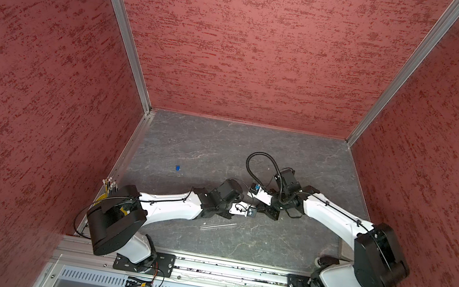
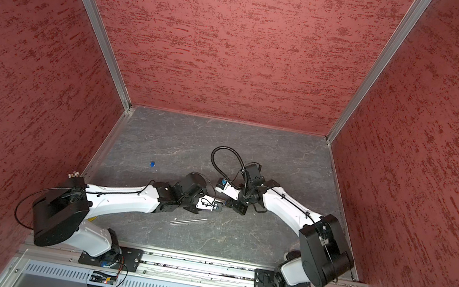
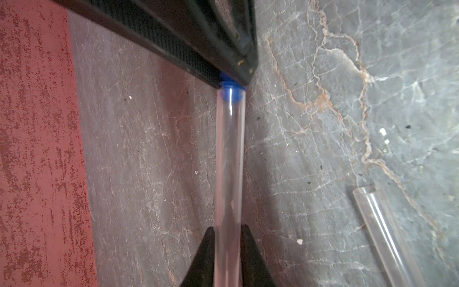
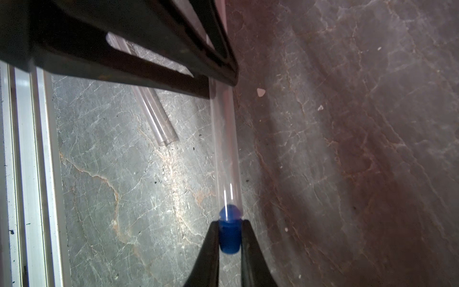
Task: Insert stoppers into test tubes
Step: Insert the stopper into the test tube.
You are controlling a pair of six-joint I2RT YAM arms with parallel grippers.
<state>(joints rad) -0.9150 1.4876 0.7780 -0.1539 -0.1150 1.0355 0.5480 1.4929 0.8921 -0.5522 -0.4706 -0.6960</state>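
Far left: loose blue stopper (image 1: 177,168) sits alone on the grey stone-look table (image 1: 221,149), well apart from both arms. Left gripper (image 3: 227,231) is clamped on the held test tube (image 3: 229,161) around its middle. The tube's long axis runs left-right, mouth pointing at the right gripper (image 4: 229,223). That gripper pinches the second stopper (image 4: 229,236) by its wide body, rounded nose just inside the tube mouth. Spare test tube (image 1: 218,226) lies flat on the table, near the left gripper on the base side. Its axis is roughly left-right and slightly slanted, open end to the right.
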